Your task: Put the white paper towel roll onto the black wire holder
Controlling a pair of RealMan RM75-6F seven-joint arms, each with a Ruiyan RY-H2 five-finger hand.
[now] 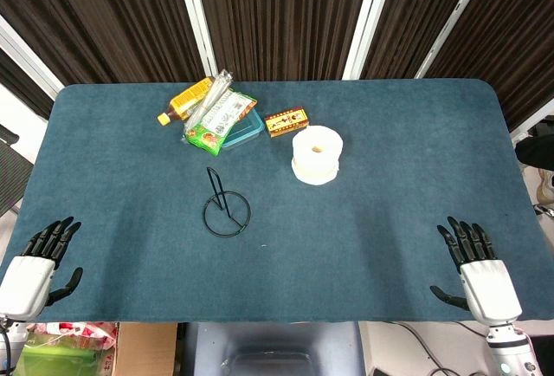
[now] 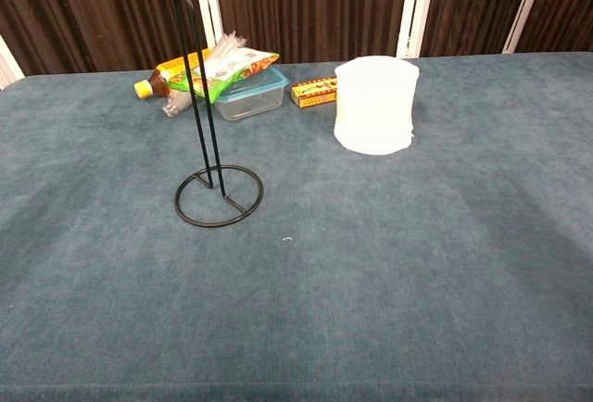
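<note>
- We see the paper towel roll (image 1: 317, 155) standing upright on the tabletop (image 1: 389, 211), a little right of centre and toward the far half, its hollow core facing straight up.
- The wire holder (image 1: 226, 207) stands upright to the left of the roll and somewhat nearer to us, apart from it; in the chest view its thin post (image 2: 195, 87) rises from a ring base (image 2: 220, 196).
- The right robot hand (image 1: 472, 259) hovers over the near right edge of the tabletop, fingers spread and pointing away from us, holding nothing.
- The left robot hand (image 1: 39, 259) hovers over the near left edge, likewise spread wide and empty; neither hand shows in the chest view.
- From the right robot hand the roll lies far and to the left; from the left robot hand it lies far and well to the right, past the holder.
- We judge the right robot hand the nearer of the 2 to the roll, with an unobstructed path to it.
- Roll and post both run vertically, so we expect the roll to be gripped by its side, lifted above the post top, and lowered with the core lined up over it.
- A bottle, snack packets and a plastic box (image 1: 247, 129) lie far behind the holder, out of the way.
</note>
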